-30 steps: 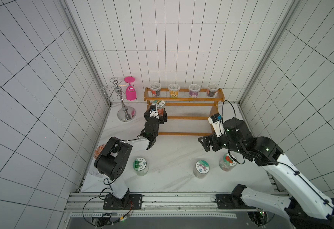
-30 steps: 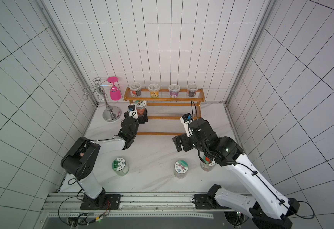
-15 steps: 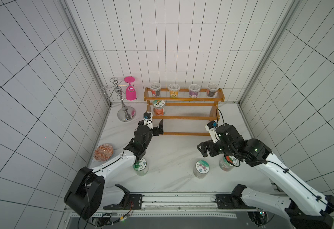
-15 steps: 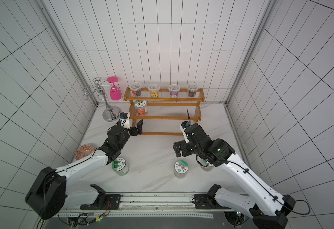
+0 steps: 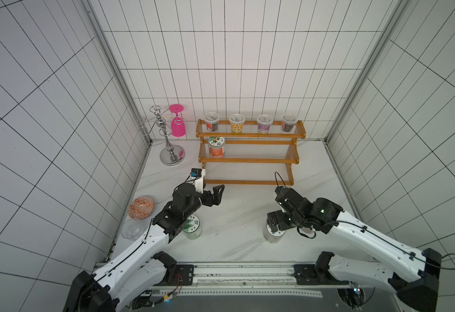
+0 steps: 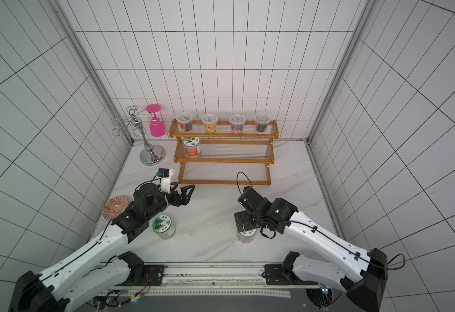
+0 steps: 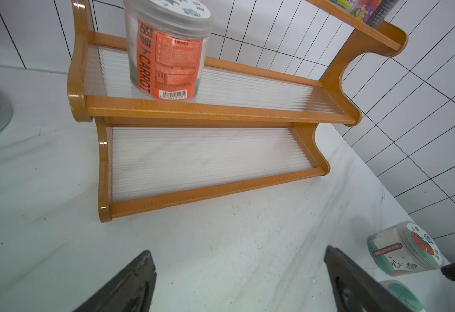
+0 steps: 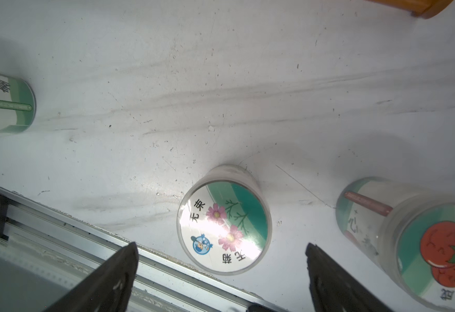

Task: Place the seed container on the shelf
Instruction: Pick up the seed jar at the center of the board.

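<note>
Both top views: left gripper (image 5: 218, 193), at the shelf (image 5: 248, 160) a sec ago, is now pulled back over the table (image 5: 242, 205), jaws spread, empty. Carrot seed container (image 5: 216, 147) stands on the mid tier, so that placement looks done. Left wrist: container upright, untouched. Right wrist: right gripper (image 8: 221, 245) agape, now lowered above flower-lid jar (image 8: 223, 216), prob. next pick.

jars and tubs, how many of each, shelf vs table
tubs on the shelf top tier: 4
jars on its middle tier (carrot jar): 1
jars on the table (pine jar, flower jar, tomato jar): 3
total: 8
</note>
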### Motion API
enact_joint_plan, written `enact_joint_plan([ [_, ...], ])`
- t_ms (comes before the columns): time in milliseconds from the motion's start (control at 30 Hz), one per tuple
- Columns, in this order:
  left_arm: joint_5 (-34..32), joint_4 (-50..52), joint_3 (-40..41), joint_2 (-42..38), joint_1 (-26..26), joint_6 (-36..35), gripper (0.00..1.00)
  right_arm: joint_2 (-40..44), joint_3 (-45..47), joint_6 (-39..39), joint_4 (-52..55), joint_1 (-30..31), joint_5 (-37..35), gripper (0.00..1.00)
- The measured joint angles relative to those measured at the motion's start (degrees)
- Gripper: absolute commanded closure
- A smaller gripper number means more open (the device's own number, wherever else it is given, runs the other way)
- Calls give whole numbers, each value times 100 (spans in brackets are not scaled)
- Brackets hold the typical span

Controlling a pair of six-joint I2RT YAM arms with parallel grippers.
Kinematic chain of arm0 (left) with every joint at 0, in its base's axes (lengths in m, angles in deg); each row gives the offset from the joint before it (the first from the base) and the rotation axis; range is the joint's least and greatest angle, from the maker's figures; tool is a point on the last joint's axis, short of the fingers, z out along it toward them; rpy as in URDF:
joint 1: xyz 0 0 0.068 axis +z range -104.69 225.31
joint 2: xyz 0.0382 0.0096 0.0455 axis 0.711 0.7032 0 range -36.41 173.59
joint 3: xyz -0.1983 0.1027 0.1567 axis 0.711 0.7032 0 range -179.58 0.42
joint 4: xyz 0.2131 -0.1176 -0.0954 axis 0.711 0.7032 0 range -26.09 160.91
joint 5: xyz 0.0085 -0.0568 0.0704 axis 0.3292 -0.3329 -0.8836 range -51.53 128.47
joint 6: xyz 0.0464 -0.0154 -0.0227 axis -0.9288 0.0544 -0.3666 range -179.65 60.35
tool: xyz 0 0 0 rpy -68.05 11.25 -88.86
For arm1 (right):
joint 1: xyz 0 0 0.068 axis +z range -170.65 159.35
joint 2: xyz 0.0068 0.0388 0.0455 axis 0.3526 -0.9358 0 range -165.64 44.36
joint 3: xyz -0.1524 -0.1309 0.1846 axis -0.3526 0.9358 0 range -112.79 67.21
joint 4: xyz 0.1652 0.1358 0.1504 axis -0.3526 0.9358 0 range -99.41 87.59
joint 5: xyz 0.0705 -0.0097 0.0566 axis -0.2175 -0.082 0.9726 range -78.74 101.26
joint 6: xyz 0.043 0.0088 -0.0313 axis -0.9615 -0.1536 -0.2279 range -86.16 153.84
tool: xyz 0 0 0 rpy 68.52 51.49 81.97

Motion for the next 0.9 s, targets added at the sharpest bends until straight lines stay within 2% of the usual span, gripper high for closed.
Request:
enact_joint_plan([
  [233,201,299,2,-212,-63,168,1,-280,466,-553,-302,527,-133,1],
  [500,210,437,2,-326,-87,173,1,-549,669,-975,-494,623,-317,1],
  [900,208,455,11,-420,-96,155,1,-879,728,-1132,-748,629,-332,1],
])
